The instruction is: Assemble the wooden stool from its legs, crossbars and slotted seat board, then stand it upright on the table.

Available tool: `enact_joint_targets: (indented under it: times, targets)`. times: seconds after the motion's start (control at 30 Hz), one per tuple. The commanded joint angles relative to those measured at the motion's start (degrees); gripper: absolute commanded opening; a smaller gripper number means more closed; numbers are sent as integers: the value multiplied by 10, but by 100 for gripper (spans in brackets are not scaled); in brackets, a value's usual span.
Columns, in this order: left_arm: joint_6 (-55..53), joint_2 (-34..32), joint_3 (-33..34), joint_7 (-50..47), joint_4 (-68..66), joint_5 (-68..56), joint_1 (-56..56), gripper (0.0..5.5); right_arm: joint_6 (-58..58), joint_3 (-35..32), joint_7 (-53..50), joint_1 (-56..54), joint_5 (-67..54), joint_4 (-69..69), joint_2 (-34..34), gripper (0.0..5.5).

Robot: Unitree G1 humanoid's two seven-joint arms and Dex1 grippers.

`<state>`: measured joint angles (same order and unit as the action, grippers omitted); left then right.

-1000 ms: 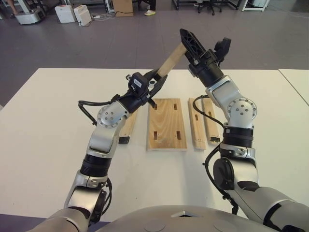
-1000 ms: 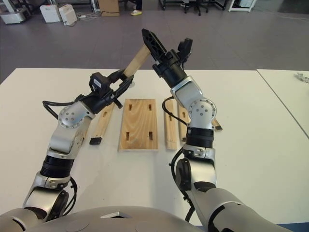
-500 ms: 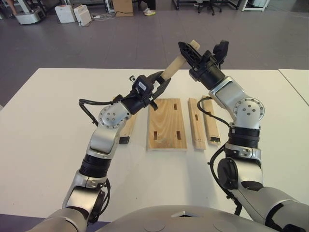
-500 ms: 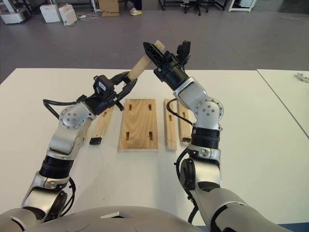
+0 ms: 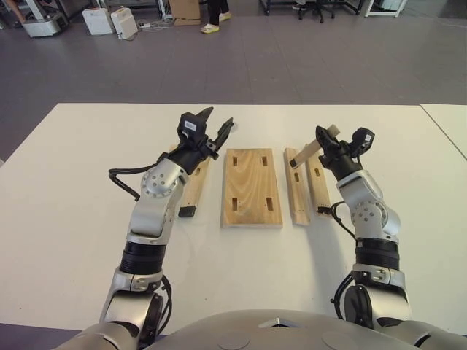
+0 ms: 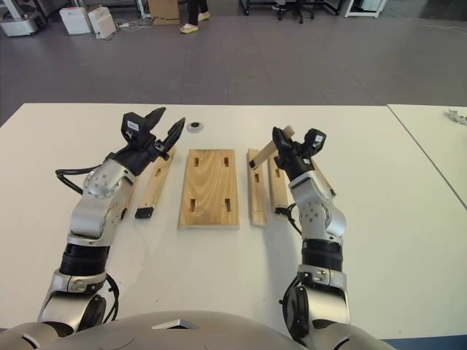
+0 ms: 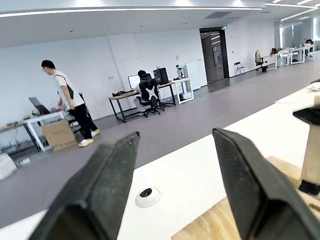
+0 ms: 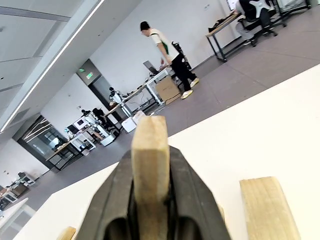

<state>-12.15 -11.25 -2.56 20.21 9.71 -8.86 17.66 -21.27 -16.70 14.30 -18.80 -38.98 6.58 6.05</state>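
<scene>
Two robot hands are raised over a white bench (image 5: 87, 189) where loose stool parts lie.

Farthest left, one wooden bar (image 5: 193, 182) lies flat with a dark cap on its near end. The left hand (image 5: 217, 122) hovers above that bar's far end, fingers spread wide and holding nothing. Just beyond it, a small round fitting (image 6: 195, 127) sits in the bench top.

In the middle the seat board (image 5: 252, 175) lies flat, with slots (image 5: 268, 202) cut through it.

Just right of the board, an inner bar (image 5: 295, 191) and an outer bar (image 5: 318, 186) lie side by side. The right hand (image 5: 328, 142) is clamped on another bar (image 5: 310, 152), gripping its upper end. This bar tilts down toward the inner bar. We cannot tell whether its dark tip touches.

We judge the bars to be light, stiff and smooth. They look best gripped across their narrow sides near mid-length, because a grip at the end lets the bar lever and swing. The board looks heavier and too wide to span, so we would pinch it by an edge, across its thickness.

Our count is one seat board, four slots (two at each end) and at least five bars, at least four lying and one held. We cannot tell legs from crossbars.
</scene>
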Motion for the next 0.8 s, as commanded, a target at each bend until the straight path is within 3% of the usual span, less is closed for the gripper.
enact_joint_targets:
  times: [0.03,0.3,0.5,0.8]
  targets:
    - [-19,-3,5,-12,9,2,-3,268,29,-1,-10,23,33,16,-6,41]
    - [-31,-6,10,-17,8,5,-6,268,32,12,-17,54,60,8,-18,41]
    - [-33,-12,15,-19,11,12,-11,268,101,81,16,113,176,-16,28,41]
    - [-32,-16,7,-23,8,18,-13,268,216,137,79,141,268,125,69,41]
